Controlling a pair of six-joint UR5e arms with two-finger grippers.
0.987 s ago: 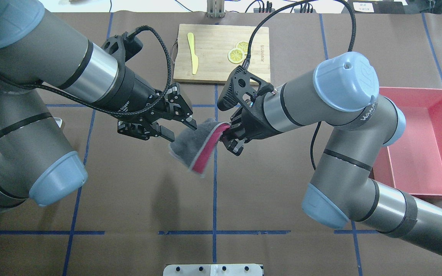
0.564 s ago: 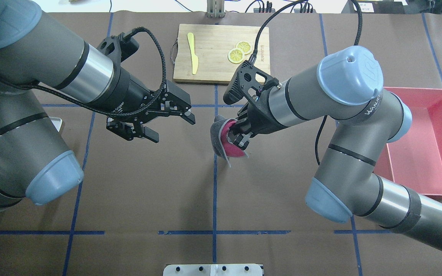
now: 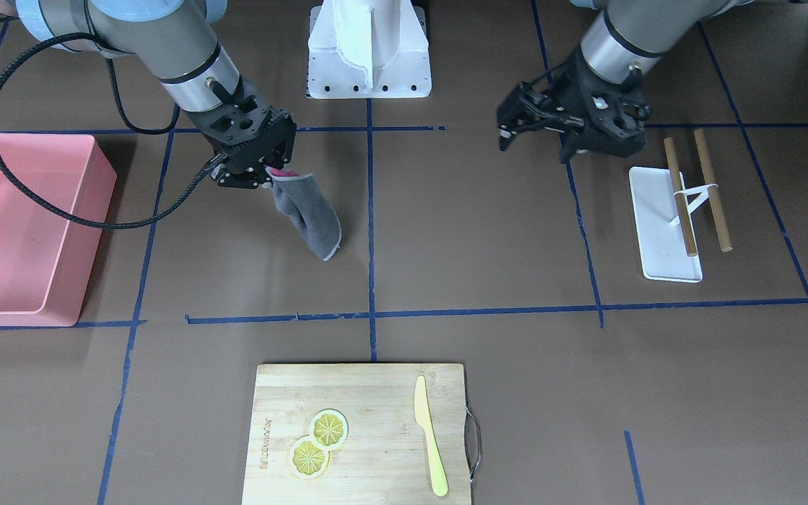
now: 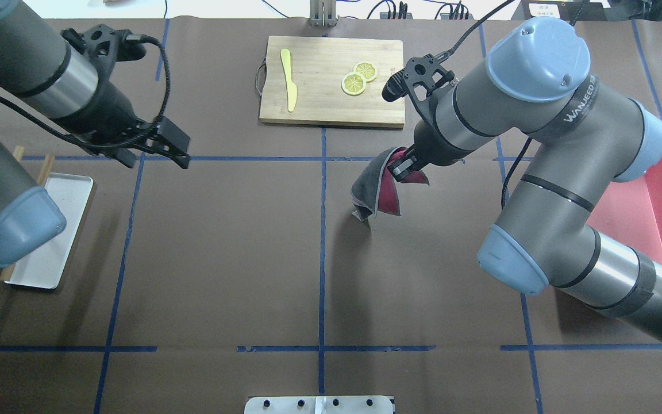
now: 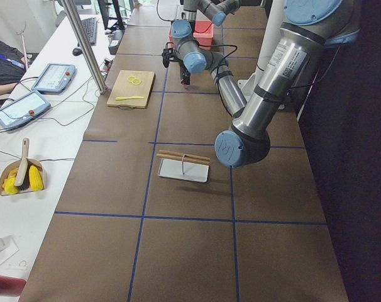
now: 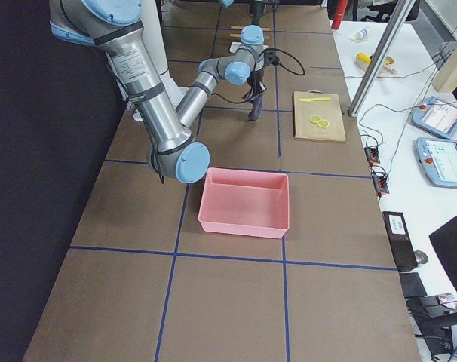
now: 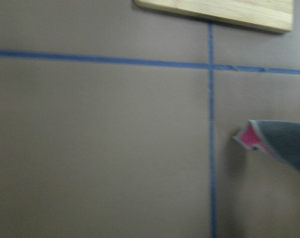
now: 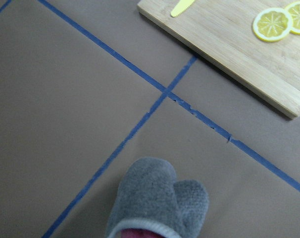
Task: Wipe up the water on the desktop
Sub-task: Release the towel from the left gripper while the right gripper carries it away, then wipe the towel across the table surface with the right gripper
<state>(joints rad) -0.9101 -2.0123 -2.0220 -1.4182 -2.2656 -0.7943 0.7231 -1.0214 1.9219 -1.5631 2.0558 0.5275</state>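
Desktop: dark-brown sheet with a blue tape grid, lying under both arms and every item.
Pink bin: at the robot's right end.
Cutting board: far edge, centre.
White tray: robot's left side.
Left gripper: jaws spread wide, empty, near the tray.
Right gripper: clamped on the cloth.
Cloth: grey and pink, hanging beside the centre line.
Yellow knife and two lemon slices: on the board.

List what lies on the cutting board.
Two overlapping lemon slices and a yellow knife lie on the board. In the overhead view the right arm's camera mount covers part of its right edge; the front view shows that strip bare.
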